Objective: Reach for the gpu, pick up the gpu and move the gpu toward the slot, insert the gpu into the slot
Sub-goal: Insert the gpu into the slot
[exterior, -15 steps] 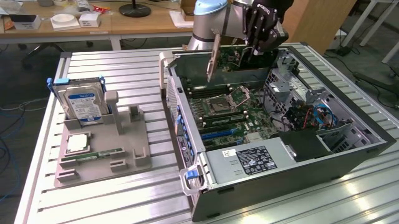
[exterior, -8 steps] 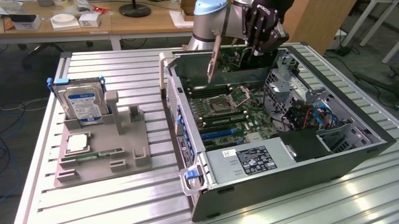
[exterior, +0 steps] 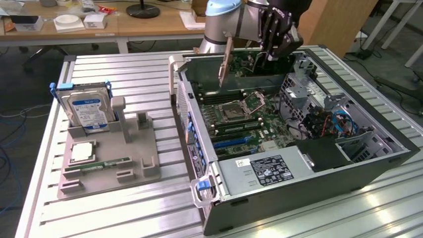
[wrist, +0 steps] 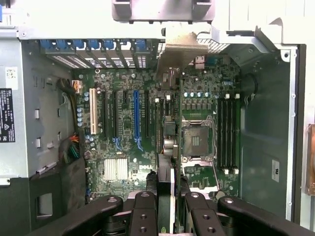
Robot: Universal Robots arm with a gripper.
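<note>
Claw [exterior: 272, 53] clamped on the gpu [exterior: 244, 67] over the open computer case [exterior: 370, 166].
The gpu hangs edge-down from the claw; beneath lie the motherboard [wrist: 123, 142] and 1 blue slot [wrist: 136, 113], with case walls close around.

Arm [exterior: 225, 17] angled down, claw [exterior: 273, 52] vertical, fingers [wrist: 145, 206] clamped.

Green motherboard [wrist: 123, 147] with one bright blue slot [wrist: 136, 114] and a white slot [wrist: 93, 112], dark gpu [exterior: 244, 69] with pale bracket [exterior: 226, 59], blue-labelled silver hard drive [exterior: 89, 111], ribbed silver tabletop [exterior: 112, 213].
</note>
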